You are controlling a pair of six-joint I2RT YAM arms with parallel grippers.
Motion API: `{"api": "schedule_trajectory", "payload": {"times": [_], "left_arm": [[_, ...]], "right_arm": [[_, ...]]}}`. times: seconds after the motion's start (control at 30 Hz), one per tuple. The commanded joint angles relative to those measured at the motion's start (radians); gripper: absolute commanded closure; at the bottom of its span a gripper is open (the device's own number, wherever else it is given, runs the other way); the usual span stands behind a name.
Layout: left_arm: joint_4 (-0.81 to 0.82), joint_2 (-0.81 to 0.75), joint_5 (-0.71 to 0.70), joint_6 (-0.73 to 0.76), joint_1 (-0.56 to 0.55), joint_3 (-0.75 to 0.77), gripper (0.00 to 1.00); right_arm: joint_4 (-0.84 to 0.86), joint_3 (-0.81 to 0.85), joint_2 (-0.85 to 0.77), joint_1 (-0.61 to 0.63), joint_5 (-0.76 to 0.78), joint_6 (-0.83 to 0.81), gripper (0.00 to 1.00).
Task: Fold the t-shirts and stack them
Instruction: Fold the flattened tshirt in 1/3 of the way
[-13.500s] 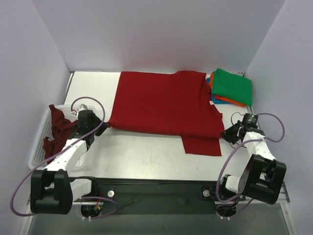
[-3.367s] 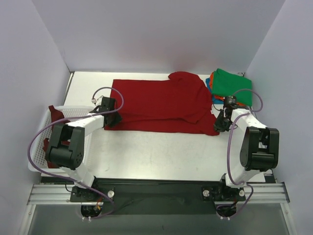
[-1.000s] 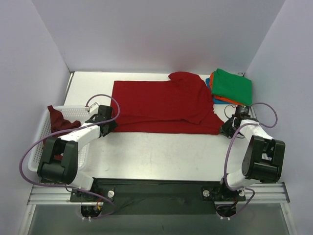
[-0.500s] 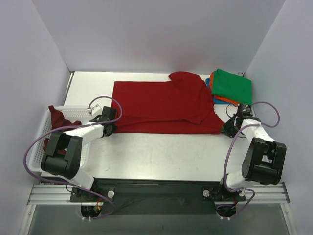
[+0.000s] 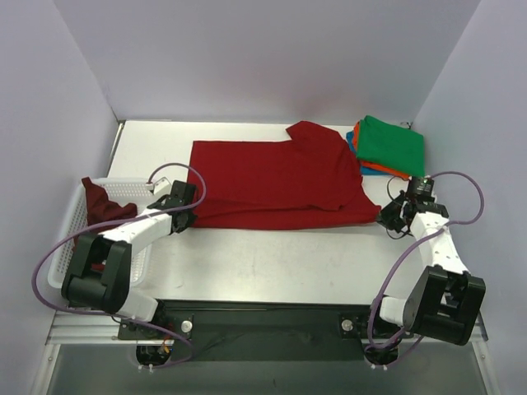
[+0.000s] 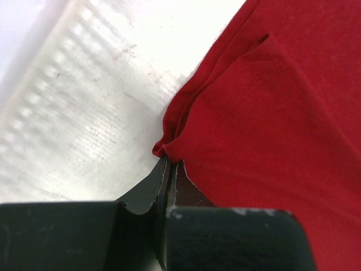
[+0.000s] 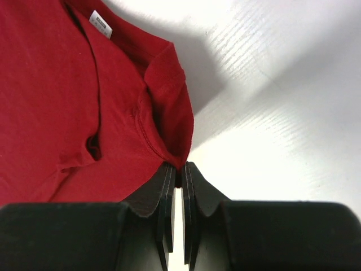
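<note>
The bright red t-shirt (image 5: 276,177) lies spread across the middle of the table, folded lengthwise. My left gripper (image 5: 191,216) is shut on its near left corner (image 6: 169,148). My right gripper (image 5: 385,216) is shut on its near right corner (image 7: 177,158), holding that edge a little above the table. The folded green t-shirt (image 5: 391,144) tops a stack with orange (image 5: 380,169) and blue (image 5: 363,169) ones at the back right. The maroon t-shirt (image 5: 103,210) hangs in the white basket (image 5: 62,263) at the left.
The white table (image 5: 272,255) is bounded by grey walls at the left, back and right. The black rail (image 5: 263,317) with the arm bases runs along the near edge.
The left gripper has moved down close to the table. The right arm has risen a little. The shirt's near edge is still nearly straight.
</note>
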Motion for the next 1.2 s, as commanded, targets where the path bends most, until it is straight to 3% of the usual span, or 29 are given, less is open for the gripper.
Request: {"api": "schedule_trajectory", "payload": {"times": [0.0, 0.3, 0.63, 0.87, 0.93, 0.97, 1.0, 1.03, 1.1, 1.17], "left_arm": [[-0.063, -0.086, -0.025, 0.017, -0.009, -0.027, 1.0], [-0.138, -0.258, -0.021, 0.017, -0.02, -0.095, 1.0], [-0.252, -0.517, 0.008, -0.014, -0.026, -0.228, 1.0], [-0.286, -0.571, 0.037, -0.037, -0.026, -0.294, 1.0], [-0.286, -0.59, 0.048, -0.031, -0.026, -0.3, 0.89], [-0.286, -0.597, 0.054, -0.026, -0.026, -0.3, 0.75], [-0.296, -0.605, 0.056, -0.022, -0.026, -0.296, 0.69], [-0.301, -0.62, 0.056, -0.015, -0.026, -0.28, 0.63], [-0.318, -0.634, 0.054, 0.006, -0.026, -0.259, 0.51], [-0.329, -0.639, 0.06, 0.034, -0.026, -0.213, 0.48]], "right_arm": [[-0.093, -0.013, -0.039, -0.01, 0.026, 0.012, 1.0], [-0.191, -0.092, -0.159, -0.044, -0.004, 0.048, 1.0], [-0.479, -0.109, -0.283, -0.079, 0.15, 0.128, 1.0], [-0.487, -0.19, -0.289, -0.104, 0.108, 0.11, 0.99], [-0.496, -0.184, -0.271, -0.104, 0.104, 0.119, 0.81], [-0.497, -0.174, -0.266, -0.104, 0.108, 0.119, 0.73], [-0.501, -0.165, -0.263, -0.104, 0.119, 0.116, 0.55], [-0.509, -0.157, -0.26, -0.105, 0.137, 0.111, 0.48], [-0.512, -0.142, -0.263, -0.105, 0.147, 0.108, 0.37], [-0.518, -0.129, -0.26, -0.105, 0.179, 0.11, 0.37]]}}
